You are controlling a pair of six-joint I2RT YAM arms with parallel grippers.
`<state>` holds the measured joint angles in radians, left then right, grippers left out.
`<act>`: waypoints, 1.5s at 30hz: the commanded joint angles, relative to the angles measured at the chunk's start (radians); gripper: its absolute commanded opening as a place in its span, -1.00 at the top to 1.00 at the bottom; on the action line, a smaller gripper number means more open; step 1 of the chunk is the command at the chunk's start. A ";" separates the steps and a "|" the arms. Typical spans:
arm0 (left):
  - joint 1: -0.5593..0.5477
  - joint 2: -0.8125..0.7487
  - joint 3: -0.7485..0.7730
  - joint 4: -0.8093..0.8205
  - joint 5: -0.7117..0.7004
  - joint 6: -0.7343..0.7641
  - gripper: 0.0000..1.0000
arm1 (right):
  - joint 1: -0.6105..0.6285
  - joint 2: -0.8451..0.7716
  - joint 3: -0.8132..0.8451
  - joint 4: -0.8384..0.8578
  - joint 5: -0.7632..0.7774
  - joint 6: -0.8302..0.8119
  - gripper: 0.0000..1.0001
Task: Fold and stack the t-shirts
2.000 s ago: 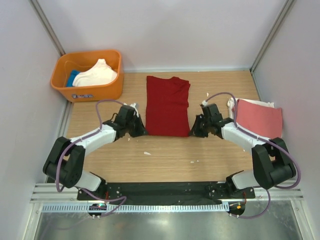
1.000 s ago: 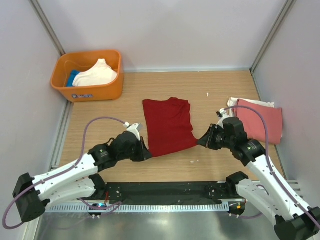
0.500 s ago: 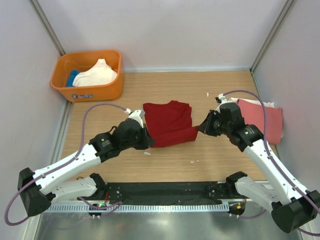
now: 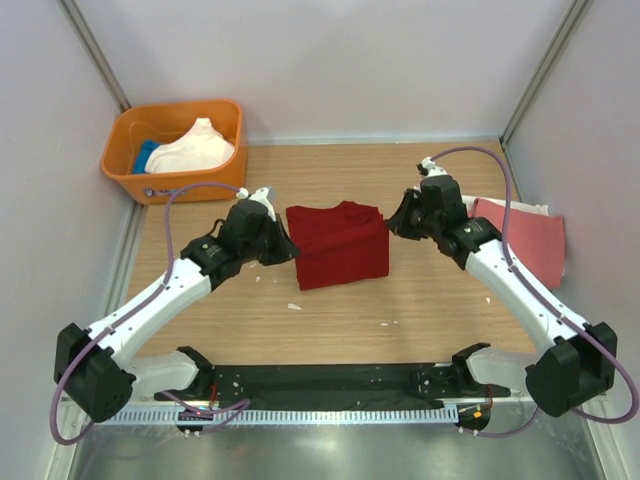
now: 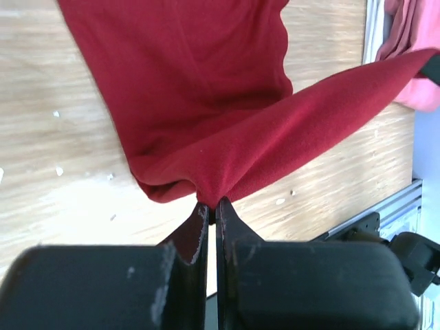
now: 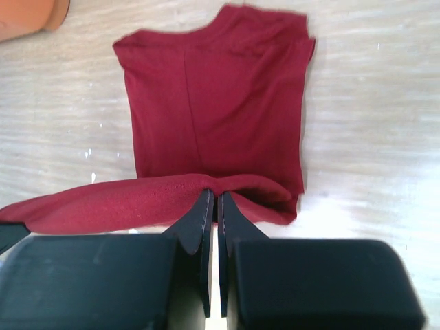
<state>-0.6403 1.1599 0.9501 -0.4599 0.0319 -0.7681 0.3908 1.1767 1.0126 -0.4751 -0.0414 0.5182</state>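
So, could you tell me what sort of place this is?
Likely a robot lab cell, not a home: plain white walls box in a wooden table, with two arms fixed to a metal rail.

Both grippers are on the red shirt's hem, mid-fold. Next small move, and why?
Probably carry the hem on to the collar, then lower it. The left gripper and right gripper are shut on hem corners of the red shirt, and the raised hem hangs over mid-shirt, short of the collar.

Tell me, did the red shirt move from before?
Yes. The dark red t-shirt slid toward the arm bases: its far edge, once level with the orange tub, now lies nearer.
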 commanded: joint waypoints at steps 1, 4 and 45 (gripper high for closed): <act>0.063 0.070 0.068 0.023 0.063 0.072 0.99 | -0.009 0.064 0.092 0.119 0.113 -0.047 0.97; 0.083 0.113 0.111 0.013 0.062 0.096 1.00 | -0.013 0.132 0.124 0.151 0.100 -0.053 0.98; 0.274 0.571 0.225 0.276 0.166 0.090 -0.71 | -0.201 0.566 0.203 0.320 -0.136 -0.041 -0.79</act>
<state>-0.3416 1.7741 1.2133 -0.2665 0.1761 -0.6579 0.2054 1.8023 1.2751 -0.1802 -0.1467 0.4835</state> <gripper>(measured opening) 0.851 0.874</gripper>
